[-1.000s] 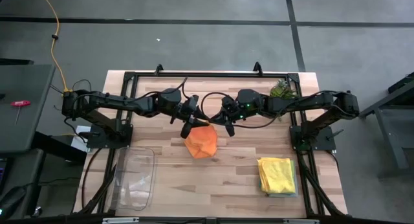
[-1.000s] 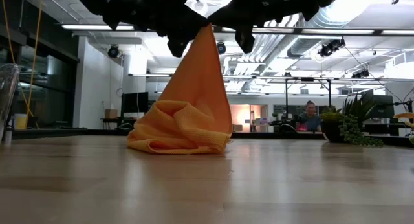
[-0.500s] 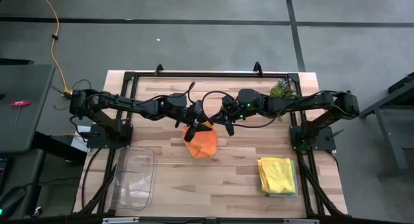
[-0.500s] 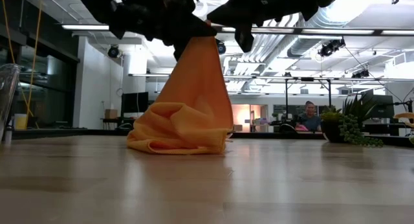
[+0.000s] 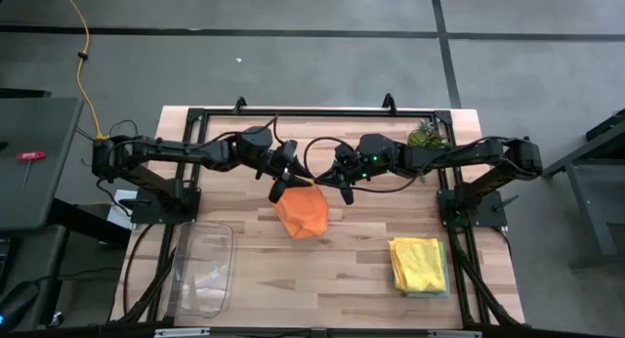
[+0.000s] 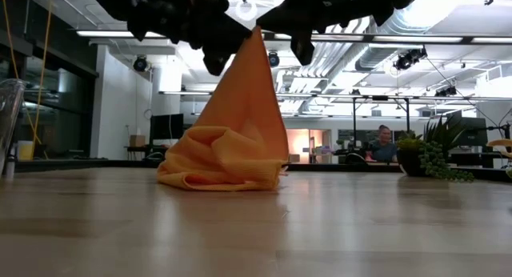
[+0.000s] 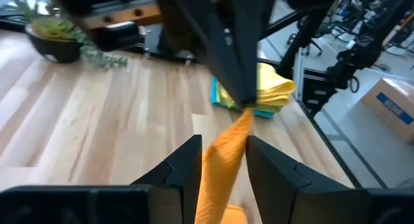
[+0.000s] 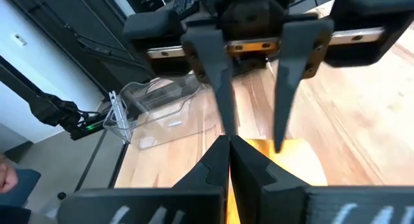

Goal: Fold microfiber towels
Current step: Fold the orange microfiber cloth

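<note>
Low view: right claw pinches orange towel peaked above wooden table; left claw half-open astride it.

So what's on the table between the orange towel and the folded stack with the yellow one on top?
Nothing: in the high view only bare wood lies between the orange towel and the yellow-topped stack on the table.

Grey floor, wooden table, ceiling strip lights
</note>
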{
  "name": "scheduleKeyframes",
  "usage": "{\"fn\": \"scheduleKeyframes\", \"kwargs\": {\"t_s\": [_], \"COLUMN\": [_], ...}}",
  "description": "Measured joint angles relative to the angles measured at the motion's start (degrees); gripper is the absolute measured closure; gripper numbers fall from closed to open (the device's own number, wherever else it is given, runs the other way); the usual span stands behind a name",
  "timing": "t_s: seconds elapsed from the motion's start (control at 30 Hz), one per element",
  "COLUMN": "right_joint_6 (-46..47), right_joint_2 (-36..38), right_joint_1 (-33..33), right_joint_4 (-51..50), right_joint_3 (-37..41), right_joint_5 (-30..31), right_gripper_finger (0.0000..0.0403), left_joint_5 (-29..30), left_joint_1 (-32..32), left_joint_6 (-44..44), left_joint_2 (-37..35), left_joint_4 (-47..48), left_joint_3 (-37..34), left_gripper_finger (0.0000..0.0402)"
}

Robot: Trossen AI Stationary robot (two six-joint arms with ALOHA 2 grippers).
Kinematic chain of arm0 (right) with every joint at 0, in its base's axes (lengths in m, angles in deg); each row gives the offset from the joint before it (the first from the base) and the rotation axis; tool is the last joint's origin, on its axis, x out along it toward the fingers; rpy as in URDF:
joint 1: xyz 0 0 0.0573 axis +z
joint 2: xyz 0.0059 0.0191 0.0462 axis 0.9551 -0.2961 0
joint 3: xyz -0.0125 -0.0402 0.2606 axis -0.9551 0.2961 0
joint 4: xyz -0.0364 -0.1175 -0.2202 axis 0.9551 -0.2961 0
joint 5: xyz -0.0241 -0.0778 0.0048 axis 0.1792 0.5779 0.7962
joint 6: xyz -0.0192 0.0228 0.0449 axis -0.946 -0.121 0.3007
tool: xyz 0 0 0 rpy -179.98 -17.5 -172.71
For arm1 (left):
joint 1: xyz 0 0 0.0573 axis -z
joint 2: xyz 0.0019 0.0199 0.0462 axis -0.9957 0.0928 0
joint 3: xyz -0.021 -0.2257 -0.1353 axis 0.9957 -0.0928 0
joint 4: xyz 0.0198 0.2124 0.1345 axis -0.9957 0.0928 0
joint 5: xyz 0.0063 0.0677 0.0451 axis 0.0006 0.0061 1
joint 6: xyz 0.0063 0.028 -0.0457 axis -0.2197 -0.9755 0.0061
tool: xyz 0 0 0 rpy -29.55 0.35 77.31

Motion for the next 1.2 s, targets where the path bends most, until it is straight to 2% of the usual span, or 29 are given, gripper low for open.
{"fn": "scheduleKeyframes", "kwargs": {"t_s": [0.13,0.3,0.43,0.67,0.83,1.07,1.2], "right_joint_6": [0.13,0.23,0.59,0.59,0.59,0.64,3.88], "right_joint_2": [0.0,0.0,0.0,0.0,0.0,0.0,0.0], "right_joint_1": [-0.02,-0.02,-0.02,-0.03,-0.04,-0.04,-0.19], "right_joint_4": [0.01,0.0,0.02,0.02,0.01,-0.01,-0.07], "right_joint_3": [0.0,0.0,0.0,0.0,0.0,0.0,0.0], "right_joint_5": [0.02,0.0,0.02,0.03,0.04,0.77,3.2], "right_gripper_finger": [0.0403,0.0403,0.0403,0.0403,0.0403,0.0403,0.0402], "left_joint_5": [-0.06,4.86,6.24,4.89,4.88,4.84,4.94], "left_joint_1": [2.0,4.99,4.7,3.15,2.69,2.73,2.32], "left_joint_6": [0.05,0.43,0.49,1.96,1.97,1.99,1.81], "left_joint_2": [1.09,3.16,3.49,3.21,2.66,2.66,1.88], "left_joint_4": [-2.47,-4.51,-4.57,-4.43,-4.34,-4.03,-2.09], "left_joint_3": [0.0,-0.02,-0.02,-0.02,-0.02,-0.02,-0.02], "left_gripper_finger": [0.0294,0.0294,0.0294,0.0296,0.0323,0.0394,0.0397]}}
